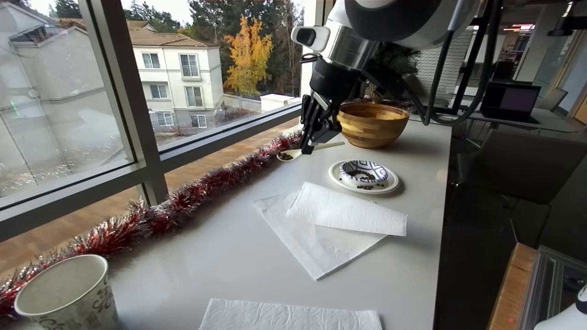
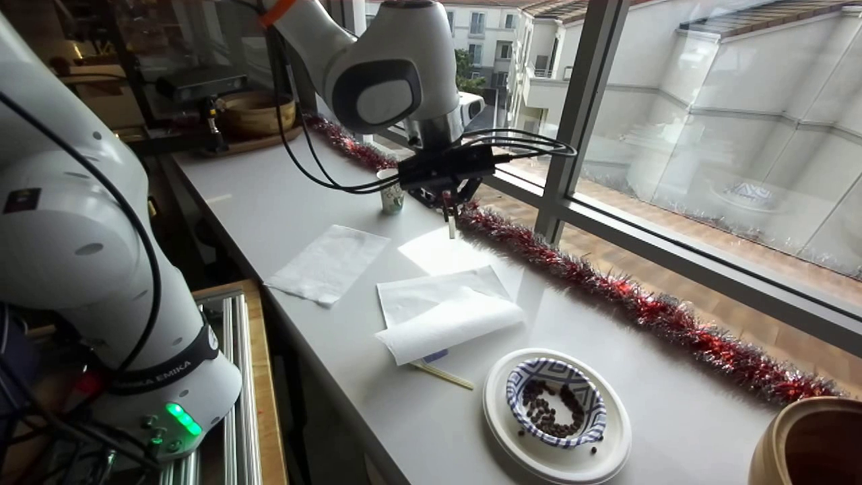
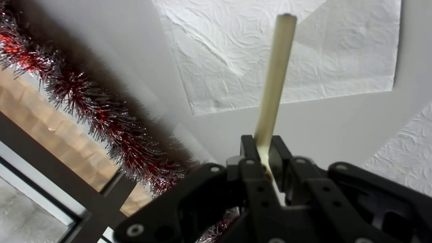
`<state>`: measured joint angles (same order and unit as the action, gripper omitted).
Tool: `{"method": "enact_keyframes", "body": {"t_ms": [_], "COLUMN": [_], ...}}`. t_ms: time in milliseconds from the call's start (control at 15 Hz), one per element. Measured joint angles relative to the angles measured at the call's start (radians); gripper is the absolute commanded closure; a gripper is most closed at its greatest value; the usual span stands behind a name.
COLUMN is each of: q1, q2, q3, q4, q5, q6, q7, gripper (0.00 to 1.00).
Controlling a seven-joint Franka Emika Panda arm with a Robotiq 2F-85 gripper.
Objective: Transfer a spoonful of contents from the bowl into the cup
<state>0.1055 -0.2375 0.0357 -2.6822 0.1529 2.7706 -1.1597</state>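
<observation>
Pinched in gripper (image 3: 265,146), spoon (image 3: 276,72) w/ dark bits (image 1: 285,156) hangs nr. the counter (image 1: 192,261) edge lined w/ tinsel (image 1: 195,195). Carry step, apparently; next calls for (keep lvl!) reaching cup (image 1: 87,309), same edge, then tipping.

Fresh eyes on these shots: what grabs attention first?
Likely the shaggy red-and-silver tinsel running beside the window frame. Next, the gripper, low in the wrist view, pinching a pale spoon, seen loaded with dark pieces in an exterior view. Then the blue-patterned bowl of similar pieces, set on a white plate with a few strays.
</observation>
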Motion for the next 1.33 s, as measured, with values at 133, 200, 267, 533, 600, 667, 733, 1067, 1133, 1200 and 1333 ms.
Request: {"method": "enact_keyframes", "body": {"t_ms": [133, 200, 267, 533, 600, 667, 733, 1067, 1133, 1200, 1333], "q1": [0.000, 0.000, 0.003, 0.063, 0.087, 0.111, 0.135, 0.229, 0.244, 0.257, 0.276], "q2": [0.000, 0.000, 0.000, 0.000, -0.001, 0.000, 0.000, 0.010, 0.018, 0.029, 0.060], "q3": [0.000, 0.000, -0.004, -0.001, 0.003, 0.007, 0.012, 0.051, 0.061, 0.073, 0.100], "q4": [0.000, 0.000, 0.000, 0.016, 0.024, 0.034, 0.045, 0.094, 0.105, 0.120, 0.155], "q5": [0.000, 0.000, 0.000, -0.021, -0.024, -0.024, -0.024, -0.024, -0.024, -0.024, -0.024], "q6": [0.000, 0.000, 0.000, 0.000, -0.002, -0.006, -0.014, -0.036, -0.036, -0.036, -0.036], "q7": [0.000, 0.000, 0.000, -0.012, -0.019, -0.027, -0.034, -0.052, -0.052, -0.052, -0.052], "gripper": [0.96, 0.96, 0.96, 0.96, 0.96, 0.96, 0.96, 0.96, 0.96, 0.96, 0.96]}}
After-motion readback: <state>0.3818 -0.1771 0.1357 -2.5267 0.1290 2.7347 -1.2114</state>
